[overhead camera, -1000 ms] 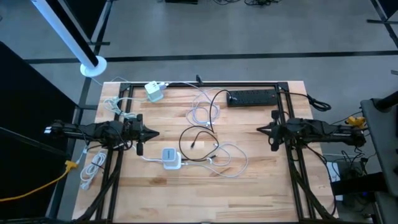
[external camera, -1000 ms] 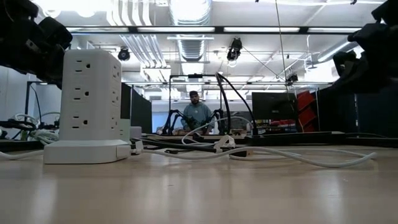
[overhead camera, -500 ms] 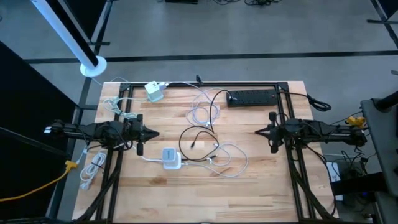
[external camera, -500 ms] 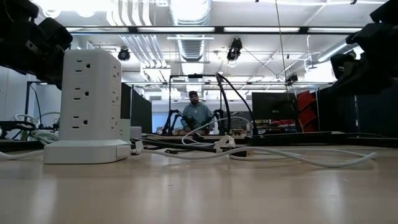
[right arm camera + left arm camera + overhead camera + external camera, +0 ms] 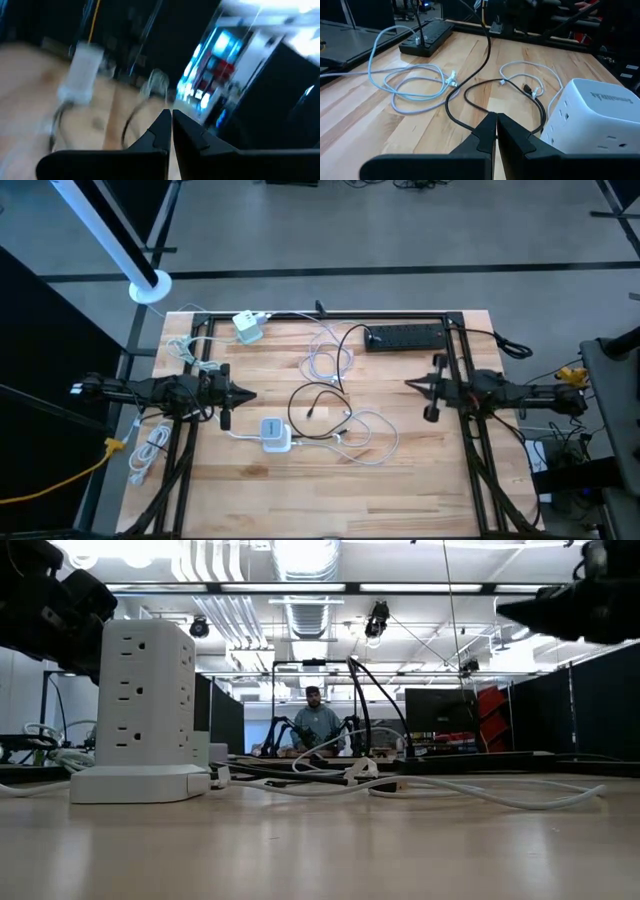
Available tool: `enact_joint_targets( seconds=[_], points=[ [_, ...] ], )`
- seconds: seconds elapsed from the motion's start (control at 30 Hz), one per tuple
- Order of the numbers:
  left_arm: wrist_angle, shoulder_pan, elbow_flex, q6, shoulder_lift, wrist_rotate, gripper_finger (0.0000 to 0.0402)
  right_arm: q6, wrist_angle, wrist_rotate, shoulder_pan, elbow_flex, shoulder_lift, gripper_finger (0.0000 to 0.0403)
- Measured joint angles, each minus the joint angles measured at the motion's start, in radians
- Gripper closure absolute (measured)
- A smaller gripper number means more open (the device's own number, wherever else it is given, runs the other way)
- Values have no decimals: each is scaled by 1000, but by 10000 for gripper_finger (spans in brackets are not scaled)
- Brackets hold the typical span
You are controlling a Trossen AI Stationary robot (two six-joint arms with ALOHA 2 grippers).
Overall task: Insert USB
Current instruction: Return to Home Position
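A white power tower [image 5: 275, 433] stands on its base on the wooden table, left of centre; it also shows in the low view [image 5: 145, 710] and the left wrist view [image 5: 592, 120]. A black cable [image 5: 320, 395] loops across the middle, its small plug end [image 5: 526, 89] lying on the wood near the tower. White cables [image 5: 365, 435] lie coiled beside it. My left gripper [image 5: 250, 394] hovers shut at the table's left, above and just far of the tower. My right gripper [image 5: 408, 384] hovers shut over the table's right part, pointing toward the centre.
A black power strip [image 5: 404, 336] lies along the far edge, and a white charger [image 5: 247, 327] sits at the far left corner. More white cable [image 5: 328, 360] is coiled in the far middle. Bare wood [image 5: 330, 495] spans the near half. A person [image 5: 317, 725] sits beyond the table.
My right gripper has moved toward the table's left, in toward the centre, and has risen and tipped in the low view; its wrist picture is smeared by the motion. My left gripper and all cables have stayed where they were.
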Motion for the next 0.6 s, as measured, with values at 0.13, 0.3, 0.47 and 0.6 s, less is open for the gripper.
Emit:
enact_joint_targets(
  seconds=[0.13, 0.3, 0.47, 0.6],
  points=[
    [-1, 0, -2, 0, 3, 0, 398, 1, 38, 5, 0, 0, -13, 403],
    [1, 0, -2, 0, 9, 0, 398, 0, -5, 4, 0, 0, -13, 403],
    [5, 0, -2, 0, 15, 0, 398, 0, -32, 4, 0, 0, -13, 403],
    [2, 0, -2, 0, 19, 0, 398, 0, -31, 4, 0, 0, -13, 403]
  ],
)
